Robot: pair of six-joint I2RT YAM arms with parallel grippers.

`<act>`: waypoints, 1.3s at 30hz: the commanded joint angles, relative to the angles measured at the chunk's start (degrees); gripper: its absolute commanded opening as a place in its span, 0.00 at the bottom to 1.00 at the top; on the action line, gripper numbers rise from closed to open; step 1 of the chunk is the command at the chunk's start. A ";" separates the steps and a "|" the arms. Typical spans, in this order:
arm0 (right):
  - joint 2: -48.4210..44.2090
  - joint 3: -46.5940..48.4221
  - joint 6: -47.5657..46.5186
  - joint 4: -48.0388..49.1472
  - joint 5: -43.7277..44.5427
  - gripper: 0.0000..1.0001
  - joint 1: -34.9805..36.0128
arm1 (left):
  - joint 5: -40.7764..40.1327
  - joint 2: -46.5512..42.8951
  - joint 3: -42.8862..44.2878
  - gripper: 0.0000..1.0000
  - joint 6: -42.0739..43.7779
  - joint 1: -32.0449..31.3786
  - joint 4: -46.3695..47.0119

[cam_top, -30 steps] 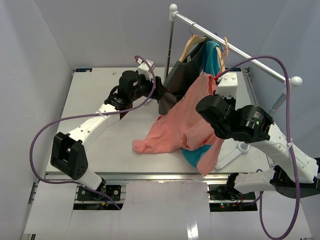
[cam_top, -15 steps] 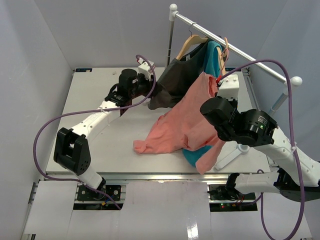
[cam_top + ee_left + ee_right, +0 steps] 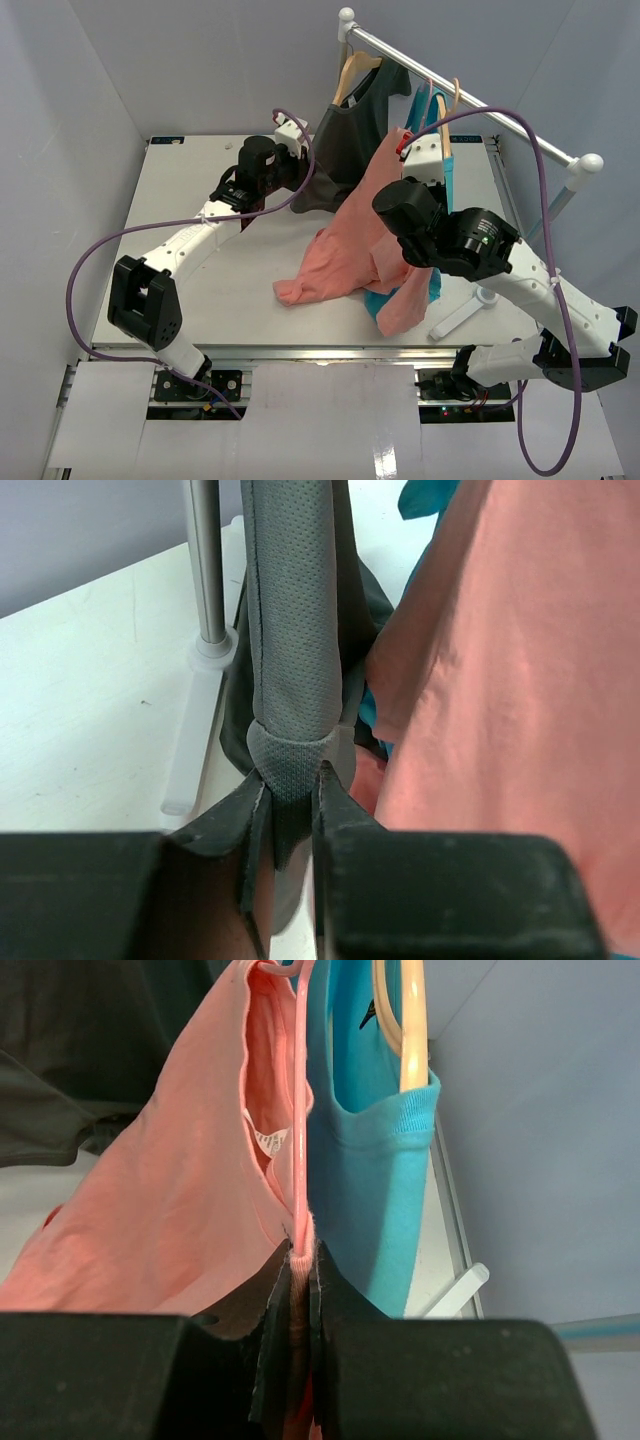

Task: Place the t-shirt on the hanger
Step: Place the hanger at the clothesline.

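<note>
The coral t-shirt (image 3: pixel 350 240) hangs from my right gripper (image 3: pixel 408 145) up by the rail, and its lower part trails onto the table. In the right wrist view that gripper (image 3: pixel 302 1260) is shut on the t-shirt's (image 3: pixel 170 1200) shoulder fabric, with the thin pink hanger (image 3: pixel 299 1110) running into the pinch and up inside the neck opening. My left gripper (image 3: pixel 298 165) is shut on the edge of the dark grey shirt (image 3: pixel 350 140). The left wrist view shows its jaws (image 3: pixel 293 800) pinching that grey cloth (image 3: pixel 290 630), with the t-shirt (image 3: pixel 500 680) just to the right.
A clothes rail (image 3: pixel 470 95) slants across the back right; its post (image 3: pixel 205 570) and white foot (image 3: pixel 195 730) stand on the table. A teal shirt (image 3: pixel 360 1140) hangs on a wooden hanger (image 3: pixel 412 1030) right beside the t-shirt. The grey shirt hangs on another wooden hanger (image 3: pixel 352 65).
My left gripper closed on the dark grey shirt, which has slid left along the rail. My right arm has lifted the t-shirt and hanger up and left, closer to the rail.
</note>
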 commanded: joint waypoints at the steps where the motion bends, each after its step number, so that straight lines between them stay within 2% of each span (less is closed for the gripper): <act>1: 0.00 0.27 -3.54 8.77 6.95 0.08 -0.44 | -2.50 -1.13 0.84 0.27 0.32 0.41 0.61; 3: -0.04 0.44 -4.22 9.10 7.12 0.08 -0.67 | -3.34 -1.34 0.81 0.38 0.40 0.42 0.59; 4: -0.30 0.35 -7.00 11.16 7.03 0.08 -0.83 | -3.61 -1.76 0.64 0.52 0.55 0.35 0.43; 6: -1.18 -1.95 -13.27 21.84 6.73 0.08 -1.18 | -2.82 -2.86 0.19 0.62 0.55 0.43 0.35; 8: -1.66 -3.28 -18.11 27.80 6.19 0.08 -1.53 | -2.38 -4.33 -0.23 0.66 0.52 0.43 0.14; 11: -0.19 -1.98 -20.00 32.30 6.34 0.08 -2.95 | -4.64 -7.30 0.26 0.73 0.10 0.43 -1.81; 15: 5.01 3.37 -21.13 32.63 2.62 0.08 -6.56 | -9.54 -10.64 2.71 0.79 -0.90 0.43 -10.28; 19: 9.65 8.81 -23.29 32.82 3.11 0.08 -8.80 | -13.87 -14.44 3.43 0.79 -1.54 0.38 -17.52; 25: 14.88 12.37 -21.05 33.07 2.82 0.08 -11.00 | -14.66 -22.25 -1.77 0.82 -3.54 0.35 -17.68; 27: 16.05 12.23 -21.03 34.89 2.95 0.08 -12.00 | -12.27 -24.25 -4.23 0.84 -5.32 0.35 -16.68; 32: 16.99 10.56 -18.18 38.49 4.21 0.08 -13.69 | -0.42 -27.53 -11.28 0.97 -10.24 0.35 -11.34; 34: 15.73 8.68 -18.14 41.81 4.76 0.08 -13.83 | -1.02 -28.00 -11.64 0.98 -9.98 0.35 -11.26; 39: 13.27 1.13 -24.84 54.65 6.51 0.08 -14.09 | -5.57 -29.86 -11.31 0.98 -6.56 0.35 -13.79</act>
